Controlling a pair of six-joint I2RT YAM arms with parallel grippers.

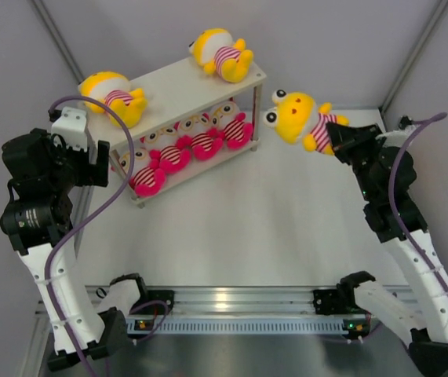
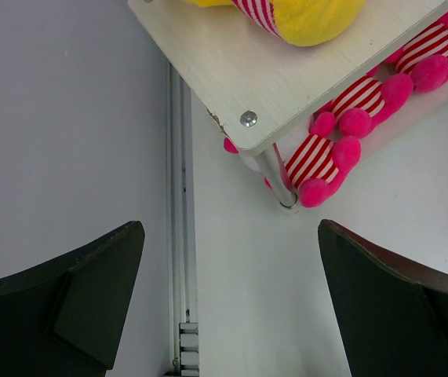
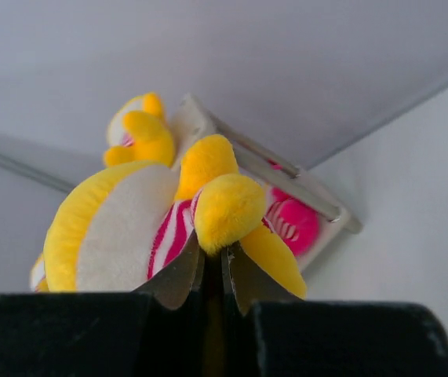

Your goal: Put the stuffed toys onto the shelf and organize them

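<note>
Our white two-level shelf (image 1: 178,85) has four pink stripy soft toys (image 1: 186,149) and two yellow ones (image 1: 114,96); right end effector (image 3: 212,255) pinches a third yellow toy (image 1: 298,116), left end effector (image 2: 231,232) gapes empty.

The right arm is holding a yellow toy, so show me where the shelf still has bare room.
Free: the middle of the top board, between the yellow toy at its left end and the yellow toy at its right end. Crowded: the lower tier, filled by four pink toys.
</note>
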